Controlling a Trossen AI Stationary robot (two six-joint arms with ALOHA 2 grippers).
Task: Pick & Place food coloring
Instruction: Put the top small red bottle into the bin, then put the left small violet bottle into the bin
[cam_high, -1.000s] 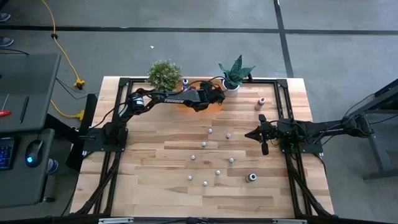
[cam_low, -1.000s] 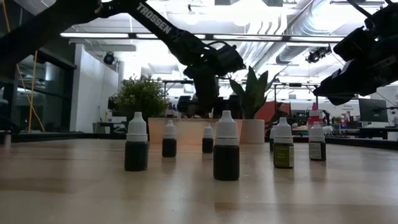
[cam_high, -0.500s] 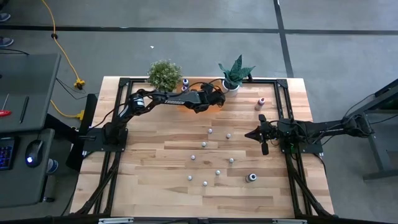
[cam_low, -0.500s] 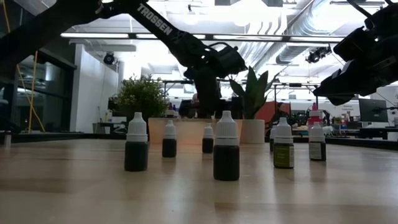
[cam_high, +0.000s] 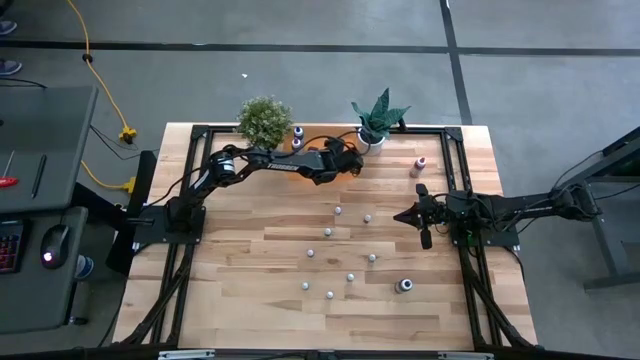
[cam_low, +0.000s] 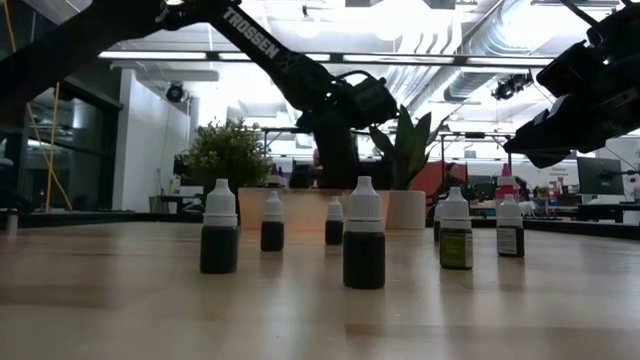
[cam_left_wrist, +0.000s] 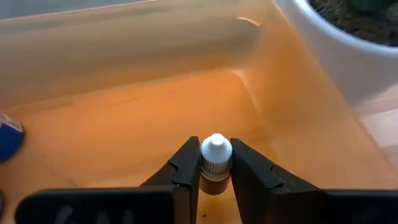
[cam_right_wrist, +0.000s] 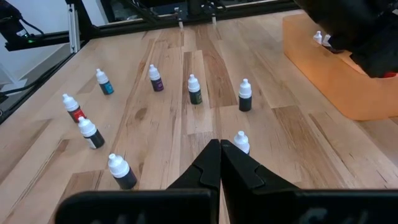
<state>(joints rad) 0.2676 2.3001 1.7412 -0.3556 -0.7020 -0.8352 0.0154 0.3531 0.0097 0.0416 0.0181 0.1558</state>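
Nearest the table's front edge, small white-capped food coloring bottles (cam_low: 363, 233) stand upright and scattered on the wooden table (cam_high: 240, 290), each well apart from its neighbours. They look light and top-heavy, with hard, smooth plastic bodies likely to slide or tip at a sideways nudge; the ribbed cap or the neck just below it seems the surest place to pinch. At the table's right edge, the right gripper (cam_right_wrist: 219, 163) waits above the boards, fingers pressed together on nothing. At the far side, between the bushy potted plant (cam_high: 265, 119) and the spiky potted plant (cam_high: 378, 120), the left gripper (cam_left_wrist: 215, 171) reaches down into the orange bin (cam_left_wrist: 124, 106), its two fingers pinching one bottle (cam_left_wrist: 216, 163) at the neck just under its white cap. That bottle sits upright, low inside the bin, apparently about to be let go.
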